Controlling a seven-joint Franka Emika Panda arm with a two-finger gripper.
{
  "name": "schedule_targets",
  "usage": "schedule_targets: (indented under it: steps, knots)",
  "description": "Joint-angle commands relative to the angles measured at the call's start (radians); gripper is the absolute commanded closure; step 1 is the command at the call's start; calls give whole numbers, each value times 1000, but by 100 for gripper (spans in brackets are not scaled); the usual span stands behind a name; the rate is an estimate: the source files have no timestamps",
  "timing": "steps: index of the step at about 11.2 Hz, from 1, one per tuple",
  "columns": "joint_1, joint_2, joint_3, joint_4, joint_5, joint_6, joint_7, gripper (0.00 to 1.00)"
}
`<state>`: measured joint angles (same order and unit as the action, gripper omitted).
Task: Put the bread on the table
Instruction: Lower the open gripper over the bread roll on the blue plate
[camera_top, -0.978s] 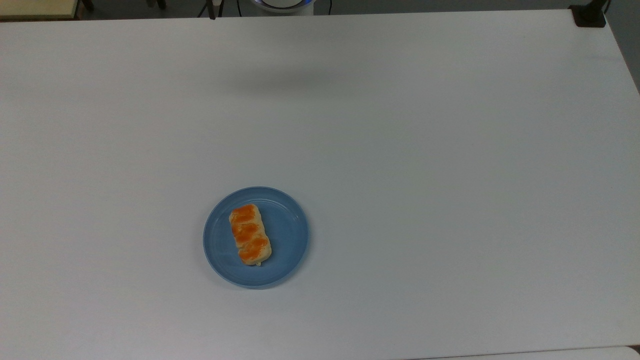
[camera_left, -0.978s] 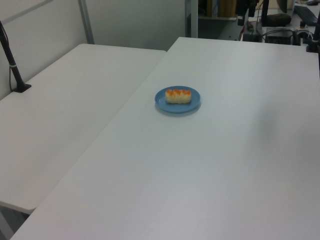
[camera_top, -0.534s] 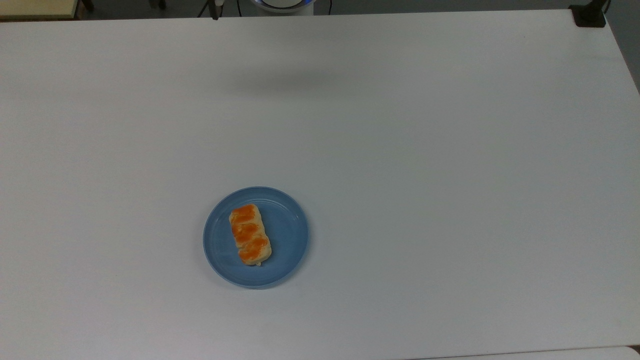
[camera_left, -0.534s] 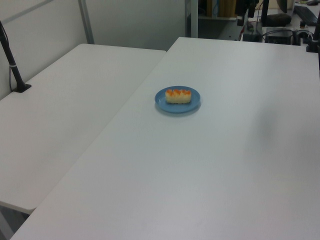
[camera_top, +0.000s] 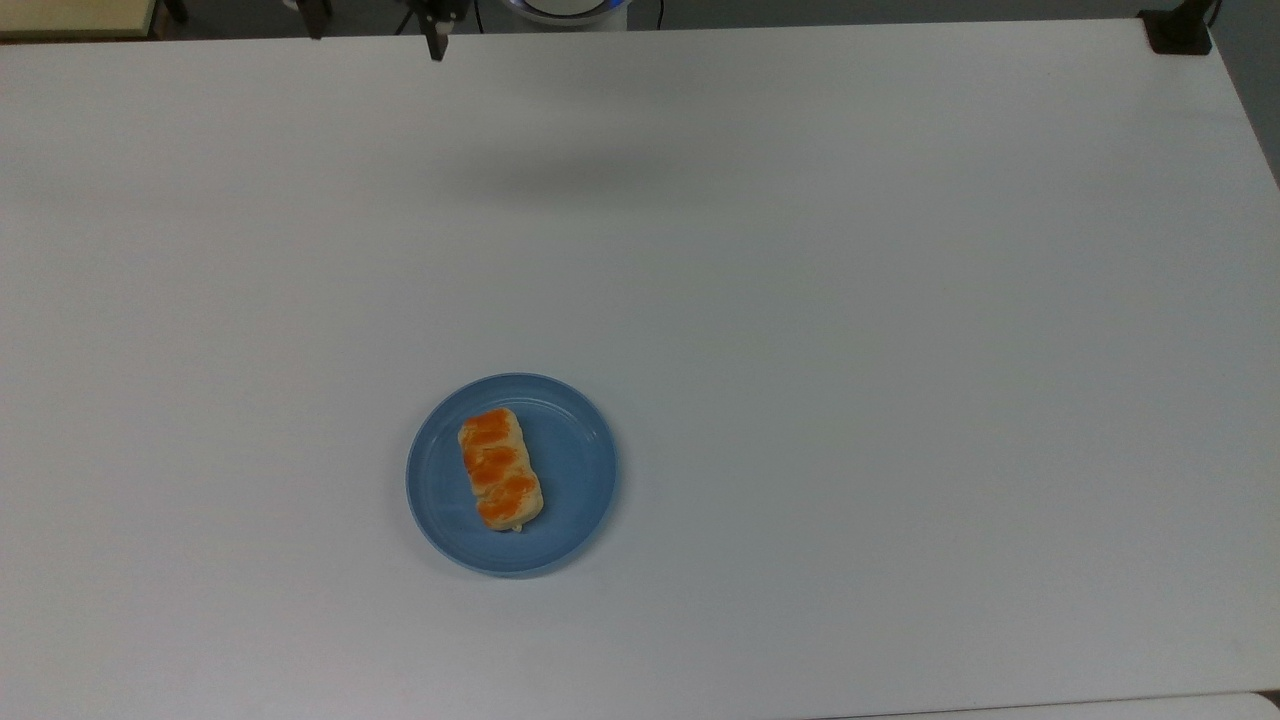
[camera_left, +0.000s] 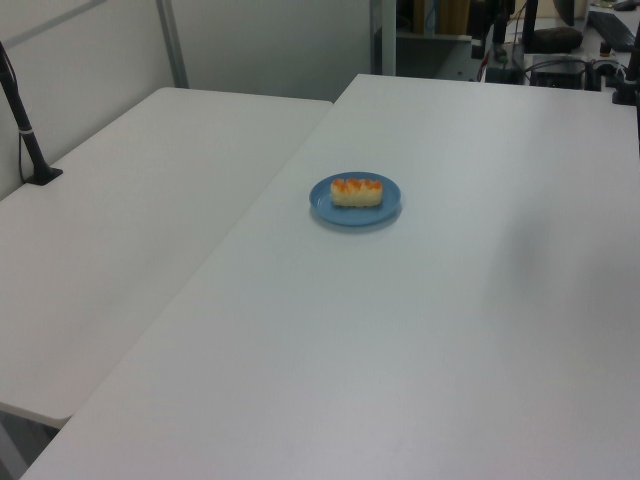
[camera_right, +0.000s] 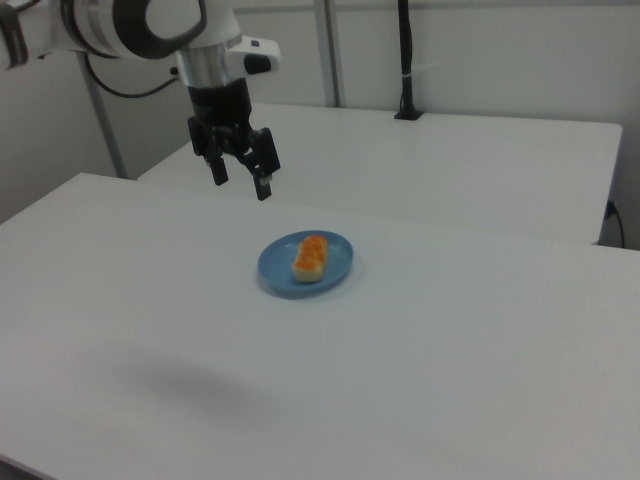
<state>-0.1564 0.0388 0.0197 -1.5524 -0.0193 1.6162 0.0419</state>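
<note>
Here, a small oblong pale-tan bread bun (camera_top: 500, 468) with three orange glazed patches on top lies on a round blue plate (camera_top: 575, 480). The bun sits a little toward the top view's left of the plate's middle, with its long side running roughly up and down in the top view. The plate rests on a large plain white rectangular table (camera_top: 850, 350), in the lower left part of the top view.

In the right view, the robot's black two-finger gripper (camera_right: 240, 180) hangs in the air above the table, up and to the right view's left of the plate, well apart from the bun. Its two fingers point downward with a clear gap between them, and nothing is held between them. A white and grey robot arm (camera_right: 140, 25) reaches in from the right view's upper left to carry it.

In the left view, the bun (camera_left: 356, 192) and plate (camera_left: 392, 205) sit near the table's edge, beside a second white table (camera_left: 130, 220) on the left view's left.
</note>
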Motion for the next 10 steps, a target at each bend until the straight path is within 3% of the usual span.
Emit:
schedule_targets:
  steps: [1, 10]
  knots:
    - [8, 53, -12, -18, -10, 126, -28, 0]
    - [78, 397, 0, -15, -11, 677, -11, 0]
